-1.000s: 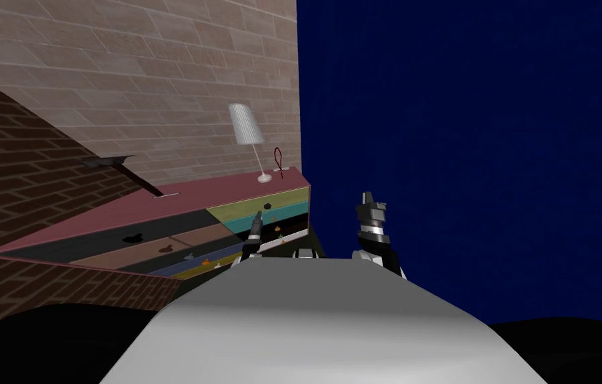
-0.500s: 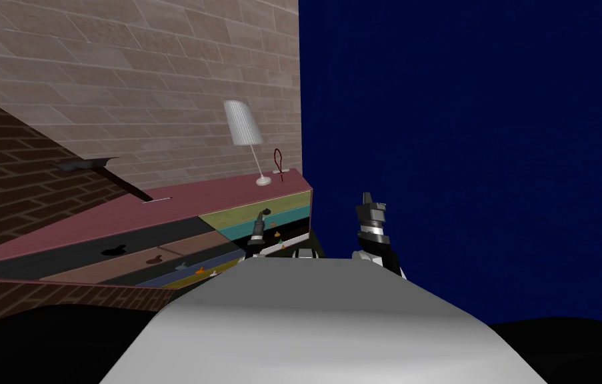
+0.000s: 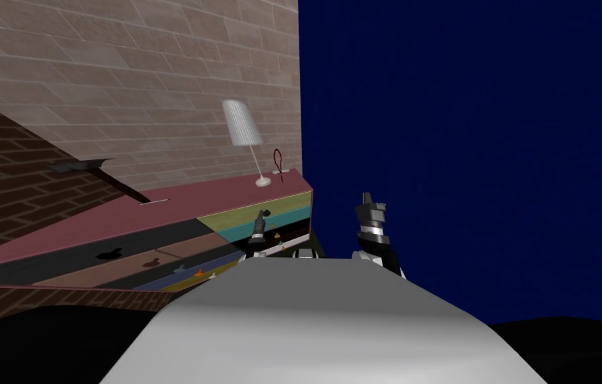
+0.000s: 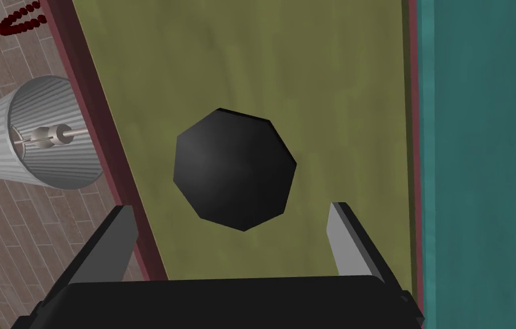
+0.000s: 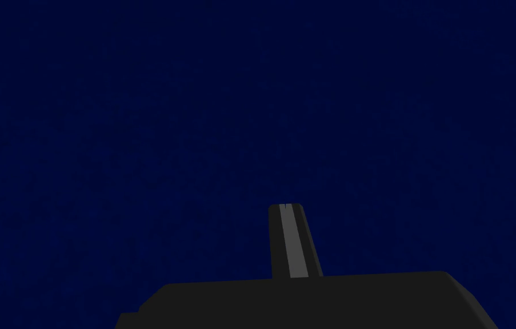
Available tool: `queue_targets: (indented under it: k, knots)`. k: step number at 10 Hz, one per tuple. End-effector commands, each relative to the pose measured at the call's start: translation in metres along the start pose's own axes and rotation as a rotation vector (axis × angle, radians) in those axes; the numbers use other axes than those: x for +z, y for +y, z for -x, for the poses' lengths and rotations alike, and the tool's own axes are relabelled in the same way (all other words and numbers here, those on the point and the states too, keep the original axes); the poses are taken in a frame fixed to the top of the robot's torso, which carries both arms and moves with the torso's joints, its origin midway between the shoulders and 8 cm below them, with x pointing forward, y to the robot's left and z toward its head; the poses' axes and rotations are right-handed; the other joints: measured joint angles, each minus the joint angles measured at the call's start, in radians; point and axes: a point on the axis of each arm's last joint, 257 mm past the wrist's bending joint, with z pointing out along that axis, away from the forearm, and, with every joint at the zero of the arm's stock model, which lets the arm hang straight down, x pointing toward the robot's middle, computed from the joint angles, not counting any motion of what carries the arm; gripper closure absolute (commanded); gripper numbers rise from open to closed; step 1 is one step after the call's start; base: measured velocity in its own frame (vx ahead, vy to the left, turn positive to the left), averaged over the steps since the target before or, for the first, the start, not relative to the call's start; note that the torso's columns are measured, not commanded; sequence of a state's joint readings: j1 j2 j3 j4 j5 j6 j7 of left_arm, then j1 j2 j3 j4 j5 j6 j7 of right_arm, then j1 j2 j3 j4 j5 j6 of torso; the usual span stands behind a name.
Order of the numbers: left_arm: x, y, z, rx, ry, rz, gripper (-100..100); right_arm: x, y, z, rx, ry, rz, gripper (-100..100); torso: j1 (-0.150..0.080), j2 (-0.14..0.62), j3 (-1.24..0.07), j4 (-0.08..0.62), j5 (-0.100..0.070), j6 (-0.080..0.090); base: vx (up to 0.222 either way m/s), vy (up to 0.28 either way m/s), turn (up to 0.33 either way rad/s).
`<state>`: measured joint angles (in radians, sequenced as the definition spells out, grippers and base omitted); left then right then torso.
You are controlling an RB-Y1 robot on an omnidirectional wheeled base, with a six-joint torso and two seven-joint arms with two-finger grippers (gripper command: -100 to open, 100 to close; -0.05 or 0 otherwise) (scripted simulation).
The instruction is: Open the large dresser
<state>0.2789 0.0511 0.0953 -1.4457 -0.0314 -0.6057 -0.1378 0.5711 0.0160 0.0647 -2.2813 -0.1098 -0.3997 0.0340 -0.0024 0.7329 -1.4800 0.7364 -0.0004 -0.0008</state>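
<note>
Now holds left gripper (image 4: 229,208) spread, its 2 fingers (image 4: 345,240) flanking without touching the black knob (image 4: 234,168) on the olive top drawer (image 4: 308,85) at the dresser's (image 3: 126,217) right end, nearly where it hung 0.5 s ago, and keeps right gripper (image 5: 287,207) pressed together.

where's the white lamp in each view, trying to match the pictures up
head view: lamp on the dresser top, at its end by the blue wall
left wrist view: lamp seen from below its shade, beyond the olive drawer
right wrist view: faces the blue wall, away from the lamp
shared landmark: olive drawer, just under the lamp
</note>
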Motion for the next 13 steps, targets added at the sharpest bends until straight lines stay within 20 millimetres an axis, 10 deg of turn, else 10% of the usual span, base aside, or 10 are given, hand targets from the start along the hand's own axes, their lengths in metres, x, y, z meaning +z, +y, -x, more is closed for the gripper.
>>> queue_targets:
  k: [1, 7, 8, 13]
  knots:
    - [-0.005, 0.003, -0.001, 0.002, 0.001, 0.002, 100, 0.0, 0.0, 0.0, 0.0, 0.0, 0.001, 0, -0.001, 0.004, 0.003, 0.001, 0.0, 0.0, -0.027, -0.006, 0.019]
    - [-0.007, -0.01, 0.0, -0.005, 0.003, -0.013, 100, 0.002, 0.003, -0.002, 0.009, 0.002, 0.008, 0, -0.002, 0.012, 0.009, 0.004, -0.001, 0.002, -0.137, -0.049, 0.004]
    - [-0.003, -0.011, 0.006, 0.017, 0.018, -0.01, -100, 0.002, 0.002, -0.002, 0.009, 0.002, 0.008, 0, 0.003, 0.001, 0.002, 0.001, 0.0, 0.001, -0.027, -0.016, 0.0]
    - [0.013, -0.009, 0.012, 0.038, 0.041, 0.027, -100, 0.003, 0.004, -0.001, 0.029, -0.009, 0.01, 0, 0.001, 0.005, 0.004, 0.002, 0.0, 0.001, -0.009, 0.002, -0.004]
